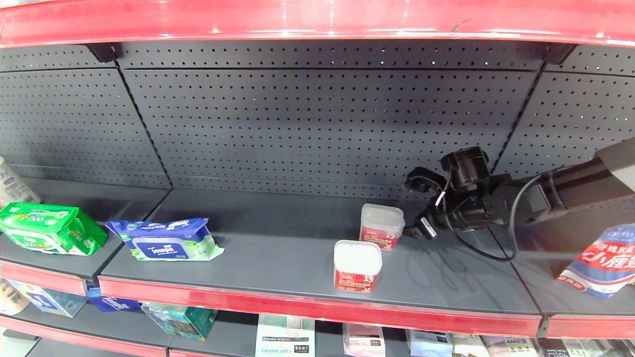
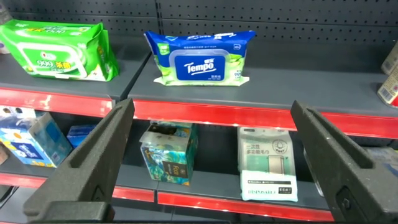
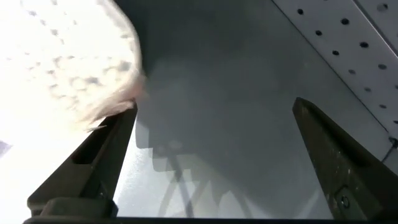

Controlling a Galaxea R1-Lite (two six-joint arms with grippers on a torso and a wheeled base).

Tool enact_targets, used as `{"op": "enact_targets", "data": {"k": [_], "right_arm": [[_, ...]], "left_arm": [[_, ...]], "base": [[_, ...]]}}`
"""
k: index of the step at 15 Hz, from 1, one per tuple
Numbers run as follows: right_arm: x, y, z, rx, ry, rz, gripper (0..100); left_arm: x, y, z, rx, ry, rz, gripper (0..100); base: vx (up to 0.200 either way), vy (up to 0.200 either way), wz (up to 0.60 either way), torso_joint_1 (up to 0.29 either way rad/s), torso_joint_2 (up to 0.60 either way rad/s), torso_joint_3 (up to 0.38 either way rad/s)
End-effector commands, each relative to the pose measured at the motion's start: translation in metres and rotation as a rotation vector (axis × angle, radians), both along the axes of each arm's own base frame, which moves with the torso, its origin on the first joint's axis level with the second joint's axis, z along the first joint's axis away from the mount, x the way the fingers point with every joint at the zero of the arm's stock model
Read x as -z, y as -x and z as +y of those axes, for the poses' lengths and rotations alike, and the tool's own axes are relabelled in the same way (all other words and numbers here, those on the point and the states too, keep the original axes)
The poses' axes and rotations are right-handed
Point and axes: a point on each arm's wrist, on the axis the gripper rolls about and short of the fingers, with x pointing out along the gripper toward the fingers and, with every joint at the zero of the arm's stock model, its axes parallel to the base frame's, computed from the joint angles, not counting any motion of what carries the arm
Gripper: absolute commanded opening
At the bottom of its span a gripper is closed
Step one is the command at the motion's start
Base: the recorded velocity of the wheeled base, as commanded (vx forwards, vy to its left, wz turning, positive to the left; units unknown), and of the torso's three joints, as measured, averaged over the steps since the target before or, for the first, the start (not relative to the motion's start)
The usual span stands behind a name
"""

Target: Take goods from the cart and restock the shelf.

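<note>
Two small clear boxes with white lids and red labels stand on the grey shelf [image 1: 278, 258]. One box [image 1: 357, 265] is near the front edge and the other box [image 1: 381, 225] stands behind it. My right gripper [image 1: 414, 206] hovers just right of the rear box, open and holding nothing. In the right wrist view the gripper [image 3: 214, 104] has bare shelf between its fingers, and the white lid [image 3: 62, 56] lies outside one finger. My left gripper [image 2: 212, 104] is open and empty in front of the shelf's red edge.
A blue wipes pack [image 1: 168, 240] [image 2: 202, 57] and a green wipes pack [image 1: 49, 228] [image 2: 59, 40] lie on the shelf's left part. A blue and white bag [image 1: 603, 260] lies at the right. The lower shelf holds a teal box [image 2: 168, 152] and a white pack [image 2: 267, 162].
</note>
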Motion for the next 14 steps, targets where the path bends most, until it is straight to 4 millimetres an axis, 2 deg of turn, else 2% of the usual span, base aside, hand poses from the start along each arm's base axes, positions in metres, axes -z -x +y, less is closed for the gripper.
{"op": "enact_targets", "data": {"k": [1,5,8,11,14], "right_arm": [[0.0,0.001,0.004,-0.012,0.0,-0.001,100],[-0.001,0.001,0.004,-0.003,0.009,-0.005,100],[-0.008,0.012,-0.016,0.056,0.024,-0.008,100],[-0.029,0.036,-0.032,0.138,-0.033,-0.046,100],[-0.043,0.086,-0.053,0.2,-0.086,-0.13,100]], "left_arm": [[0.0,0.0,0.0,0.0,0.0,-0.001,100],[0.0,0.0,0.0,0.0,0.0,-0.001,100],[0.0,0.0,0.0,0.0,0.0,-0.001,100],[0.0,0.0,0.0,0.0,0.0,-0.001,100],[0.0,0.0,0.0,0.0,0.0,-0.001,100]], "base": [[0.0,0.0,0.0,0.0,0.0,0.0],[0.0,0.0,0.0,0.0,0.0,0.0],[0.0,0.0,0.0,0.0,0.0,0.0],[0.0,0.0,0.0,0.0,0.0,0.0],[0.0,0.0,0.0,0.0,0.0,0.0]]}}
